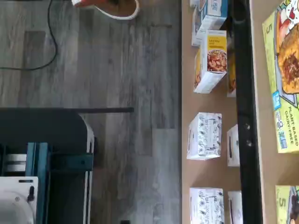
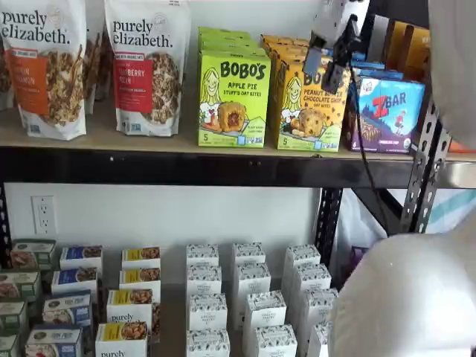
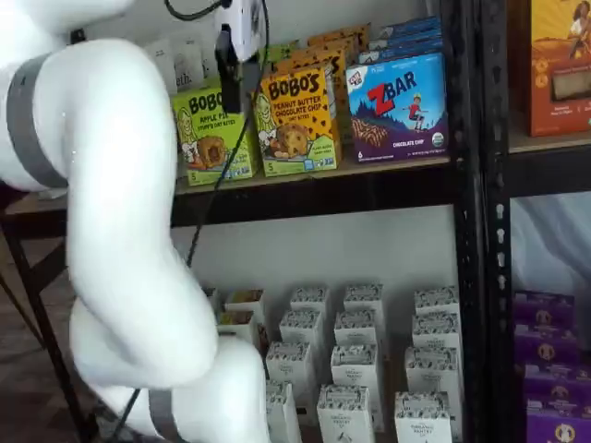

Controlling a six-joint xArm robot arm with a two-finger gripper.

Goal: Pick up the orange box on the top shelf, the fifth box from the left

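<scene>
The orange box (image 2: pixel 312 111) stands upright on the top shelf (image 2: pixel 149 141), between a lime-green carton and a blue-purple one. It also shows in a shelf view (image 3: pixel 297 120), marked "BOBO'S Peanut Butter Chocolate Chip". My gripper (image 2: pixel 326 68) hangs in front of the box's upper part, apart from it, with a gap between its two black fingers and nothing in them. In a shelf view (image 3: pixel 238 83) it shows side-on as one black bar with a cable beside it. The wrist view shows a yellow carton (image 1: pixel 282 74) on the shelf board; I cannot tell which one it is.
A lime-green Apple Pie carton (image 2: pixel 233 97), a ZBar carton (image 2: pixel 388 111) and granola bags (image 2: pixel 145 67) share the shelf. Small white cartons (image 2: pixel 253 297) fill the lower level. My white arm (image 3: pixel 120 231) stands before the shelves. A dark mount (image 1: pixel 46 163) shows in the wrist view.
</scene>
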